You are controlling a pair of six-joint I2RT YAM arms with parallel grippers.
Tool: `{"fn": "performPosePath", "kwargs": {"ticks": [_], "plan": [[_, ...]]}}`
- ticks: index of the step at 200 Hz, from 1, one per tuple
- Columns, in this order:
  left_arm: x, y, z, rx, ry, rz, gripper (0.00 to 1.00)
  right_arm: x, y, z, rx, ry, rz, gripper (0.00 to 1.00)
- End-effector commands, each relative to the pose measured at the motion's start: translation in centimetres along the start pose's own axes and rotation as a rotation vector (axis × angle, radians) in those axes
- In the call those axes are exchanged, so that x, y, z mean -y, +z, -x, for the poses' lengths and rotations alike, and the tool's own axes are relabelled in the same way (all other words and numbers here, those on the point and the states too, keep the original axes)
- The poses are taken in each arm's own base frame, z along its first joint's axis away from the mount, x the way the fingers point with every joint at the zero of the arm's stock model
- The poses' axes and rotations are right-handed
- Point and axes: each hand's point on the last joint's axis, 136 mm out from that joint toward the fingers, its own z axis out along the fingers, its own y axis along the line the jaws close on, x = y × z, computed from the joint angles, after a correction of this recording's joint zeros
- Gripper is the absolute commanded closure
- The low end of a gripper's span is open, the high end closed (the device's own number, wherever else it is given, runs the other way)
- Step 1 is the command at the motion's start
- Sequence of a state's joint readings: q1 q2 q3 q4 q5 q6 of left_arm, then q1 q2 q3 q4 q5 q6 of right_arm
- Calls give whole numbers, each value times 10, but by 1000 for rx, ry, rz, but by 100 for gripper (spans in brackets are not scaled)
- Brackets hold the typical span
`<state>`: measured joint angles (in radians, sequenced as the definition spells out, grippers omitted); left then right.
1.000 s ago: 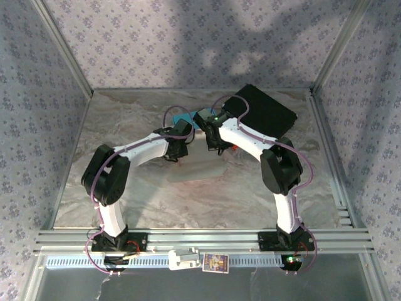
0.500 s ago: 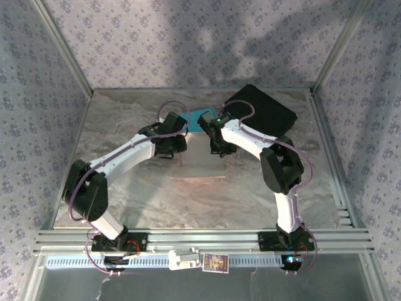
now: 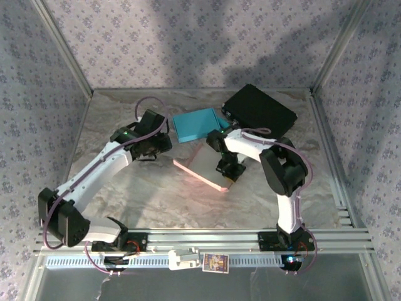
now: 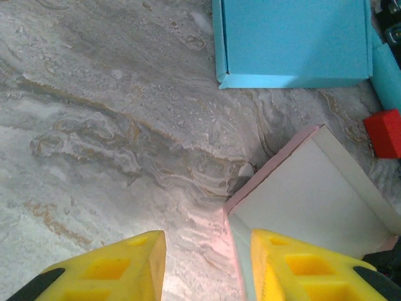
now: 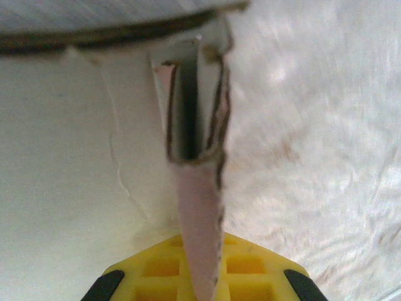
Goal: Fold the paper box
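Your paper box (image 3: 202, 164) lies open and askew near the middle of the table (image 3: 138, 200), white inside and pink along its rim. The right pincer (image 3: 229, 175) is clamped on the box's right-hand wall. In the right wrist view a ragged pink edge runs up between the yellow fingers, and everything else there is too close and blurred to read. The left pincer (image 4: 207, 269) hangs with its fingers apart by the box's left corner, holding nothing. You have open room toward the left edge and the near edge of the table. Toward the far edge it is tighter: a blue box (image 3: 197, 124) sits just beyond the paper box, and a black case (image 3: 260, 113) takes up the far right corner, close to the right arm. In the left wrist view a red piece (image 4: 383, 133) and a teal object (image 4: 388, 78) are cut off at the side, so you cannot tell what they are. From above, the right arm hides the box's right corner.
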<state>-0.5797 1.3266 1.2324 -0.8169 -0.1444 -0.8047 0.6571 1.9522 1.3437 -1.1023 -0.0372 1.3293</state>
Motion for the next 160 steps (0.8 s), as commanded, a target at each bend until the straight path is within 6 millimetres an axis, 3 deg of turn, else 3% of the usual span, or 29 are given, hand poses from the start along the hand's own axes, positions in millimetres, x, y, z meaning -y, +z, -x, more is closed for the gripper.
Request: {"fn": "performPosePath", "kwargs": {"ticks": [1,25,29,58,127,160], "plan": [[-23,-16,-18,-44,3,31,59,7,-1,-32,-146,261,25,100],[-41,-24,-25,-35,-28,29,59,11,4,-47,-238,386,31,100],[-44,-25,-26,-33,-33,26,59,19,11,-50,-245,405,4,100],[-54,-24,-36,-46,-46,20,60,27,10,-50,-239,467,-25,100],[-50,5,-63,-146,-97,-45,65,11,27,-62,-353,616,19,100],[-48,20,-78,-197,-134,-76,66,7,26,-62,-363,623,29,100]]}}
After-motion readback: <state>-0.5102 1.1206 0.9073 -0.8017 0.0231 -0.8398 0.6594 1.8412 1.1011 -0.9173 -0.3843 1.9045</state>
